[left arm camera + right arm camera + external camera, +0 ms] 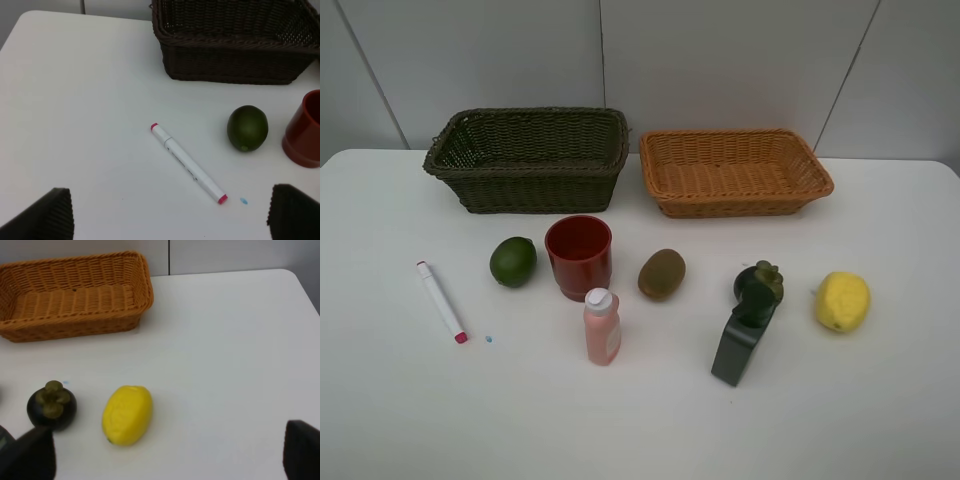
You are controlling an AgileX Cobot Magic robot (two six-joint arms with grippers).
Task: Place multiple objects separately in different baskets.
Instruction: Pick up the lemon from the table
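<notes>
Though between lime [513,261] and kiwi [662,274], red cup [579,255] clear.

I count two baskets, a dark olive basket [530,190] and an orange-tan basket [735,205], four fruits, one lime [513,261], one kiwi [662,274], one lemon [842,301], one dark round fruit [760,283], plus a pink bottle [602,330], a black bottle [735,350], one red cup [579,256] and one marker [441,300].

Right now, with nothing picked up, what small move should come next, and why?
Probably lower the right end effector toward the lemon: it is wide open, the lemon lies free just ahead of it, and the dark basket and tan basket hold nothing yet.
</notes>
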